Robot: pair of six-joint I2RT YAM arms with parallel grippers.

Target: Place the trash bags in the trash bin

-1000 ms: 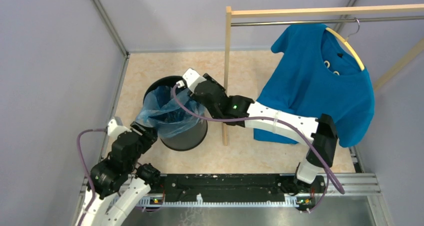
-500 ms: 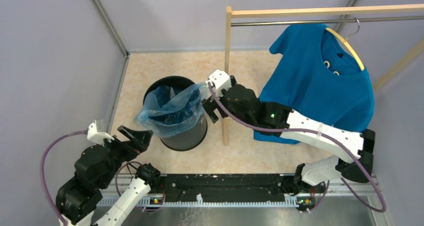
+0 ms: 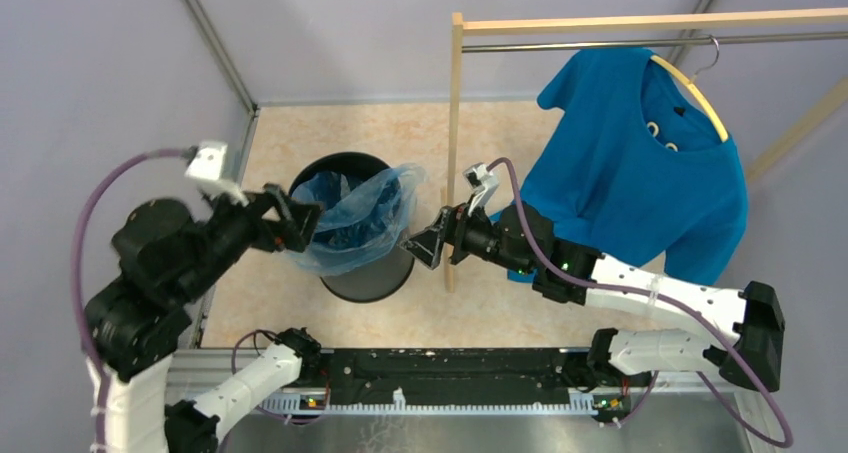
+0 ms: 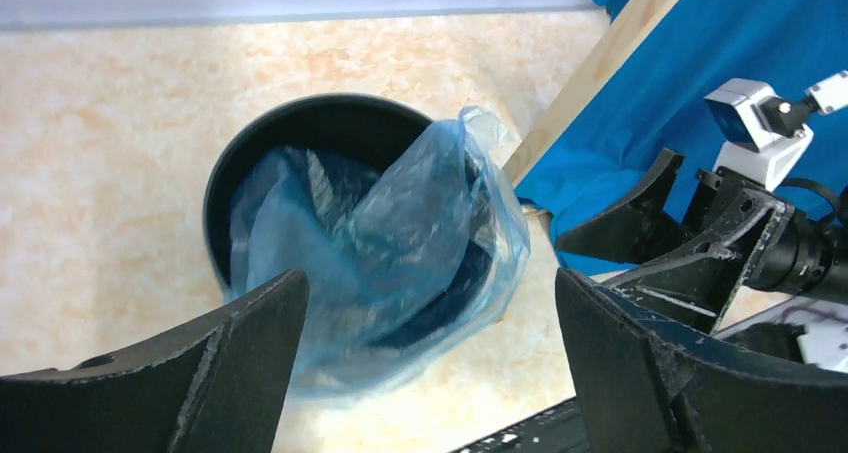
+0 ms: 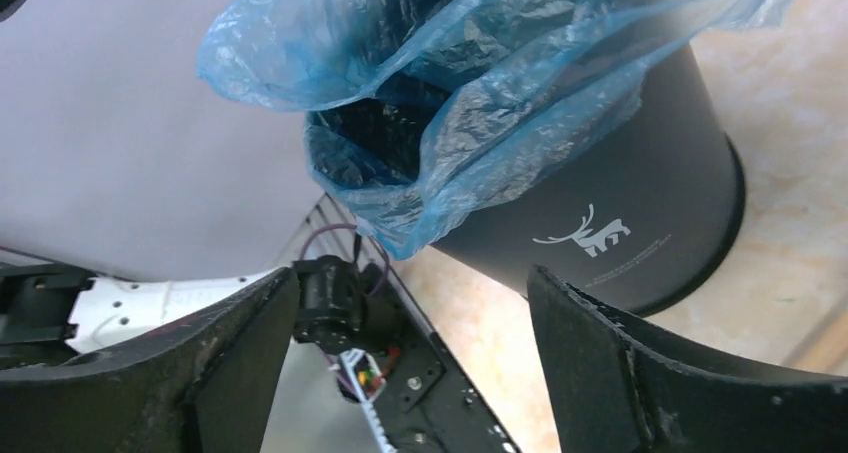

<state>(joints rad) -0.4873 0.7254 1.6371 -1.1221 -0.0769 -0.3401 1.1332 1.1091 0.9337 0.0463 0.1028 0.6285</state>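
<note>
The black trash bin (image 3: 365, 278) stands on the beige floor, with a white deer mark (image 5: 590, 235) on its side. The translucent light-blue trash bag (image 3: 362, 216) sits partly inside it. The bag's crumpled mouth is draped over the near and right rim (image 4: 405, 228). My left gripper (image 3: 297, 223) hovers open just left of the bin, raised above the floor, holding nothing. My right gripper (image 3: 425, 245) is open beside the bin's right side, clear of the bag (image 5: 470, 83). In the wrist views both pairs of fingers stand wide apart and empty (image 4: 430, 285) (image 5: 412, 278).
A wooden clothes rack's post (image 3: 455, 153) stands right of the bin, close to my right gripper. An opaque blue T-shirt (image 3: 640, 168) hangs on a hanger behind my right arm. Grey walls close in on the left and back. A black base rail (image 3: 450, 373) runs along the near edge.
Both grippers opened and let go of the bag. My left arm pulled back, then rose to the bin's left side. My right arm drew back toward the near side. The bag stays draped on the bin.
</note>
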